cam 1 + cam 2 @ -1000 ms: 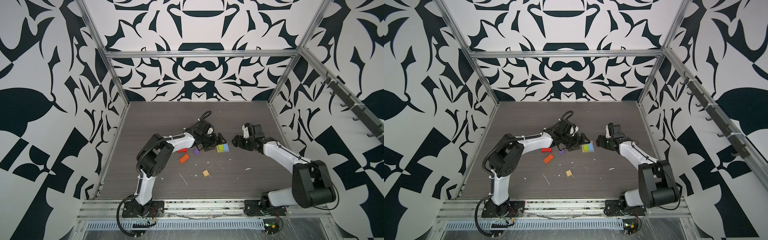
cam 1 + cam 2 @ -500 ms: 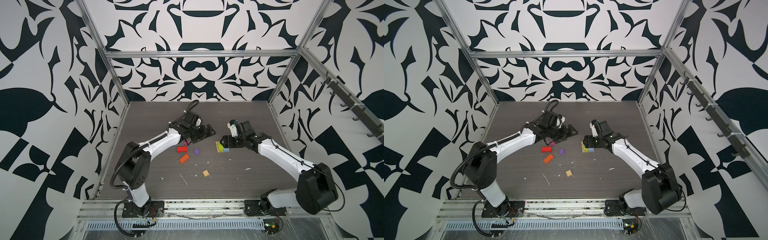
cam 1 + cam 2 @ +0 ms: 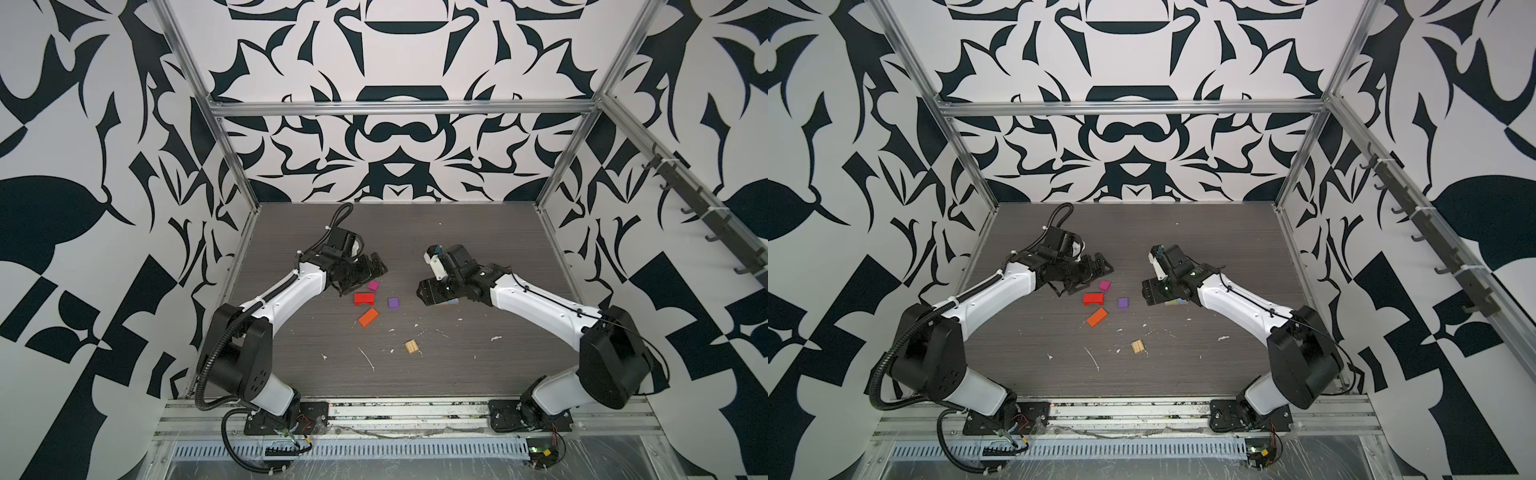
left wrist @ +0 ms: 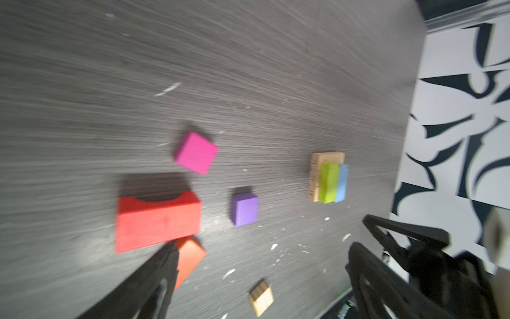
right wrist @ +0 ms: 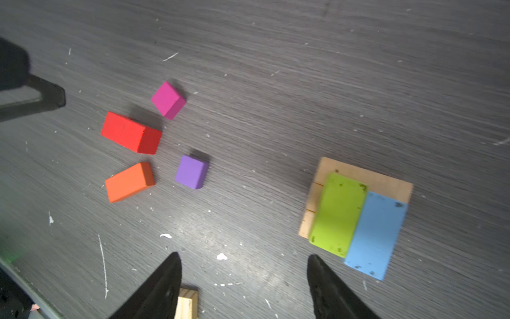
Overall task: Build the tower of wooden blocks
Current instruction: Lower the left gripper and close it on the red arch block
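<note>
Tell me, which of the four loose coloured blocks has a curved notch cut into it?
The red block: a rounded hollow shows along one long edge. The orange block, magenta cube and purple cube look plain-sided.

I read red block (image 5: 129, 132), orange block (image 5: 128, 182), purple cube (image 5: 191, 171), magenta cube (image 5: 167, 100), lime block (image 5: 338, 214), blue block (image 5: 376, 234), tan base (image 5: 358, 171).

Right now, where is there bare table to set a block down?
Free: the far strip along the back wall; the near stretch between the ridged tan square and the front rail; the gap between the purple cube and the tower. Crowded: red block, orange block, magenta cube by the left hand.
</note>
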`<act>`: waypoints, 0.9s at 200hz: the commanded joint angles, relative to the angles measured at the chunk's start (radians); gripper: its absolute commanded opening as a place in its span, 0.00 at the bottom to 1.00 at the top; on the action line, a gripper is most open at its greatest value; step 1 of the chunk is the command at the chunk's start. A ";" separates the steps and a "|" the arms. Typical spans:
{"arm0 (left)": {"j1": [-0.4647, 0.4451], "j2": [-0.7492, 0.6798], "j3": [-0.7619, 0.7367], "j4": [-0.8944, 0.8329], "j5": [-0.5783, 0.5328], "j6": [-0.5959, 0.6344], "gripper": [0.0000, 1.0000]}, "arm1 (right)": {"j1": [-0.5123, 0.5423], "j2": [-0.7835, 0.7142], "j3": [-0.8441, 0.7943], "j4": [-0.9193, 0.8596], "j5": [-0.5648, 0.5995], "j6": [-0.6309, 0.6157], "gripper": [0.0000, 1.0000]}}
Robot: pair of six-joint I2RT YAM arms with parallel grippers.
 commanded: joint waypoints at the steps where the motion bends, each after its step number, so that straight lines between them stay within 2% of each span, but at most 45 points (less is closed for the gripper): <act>1: 0.000 -0.018 0.001 -0.116 -0.078 0.061 0.99 | 0.015 0.003 0.042 0.014 0.004 0.030 0.78; 15: 0.000 -0.011 0.001 -0.132 -0.095 0.070 0.99 | 0.032 0.017 0.053 0.024 -0.017 0.051 0.79; 70: -0.004 0.047 0.018 -0.196 -0.192 0.090 0.96 | 0.061 0.026 0.086 0.027 0.022 0.089 0.83; 129: -0.067 0.174 0.093 -0.257 -0.277 0.114 0.89 | 0.060 -0.001 0.077 0.008 0.070 0.105 0.90; 180: -0.092 0.256 0.151 -0.288 -0.336 0.119 0.88 | 0.059 -0.028 0.057 -0.012 0.113 0.100 0.92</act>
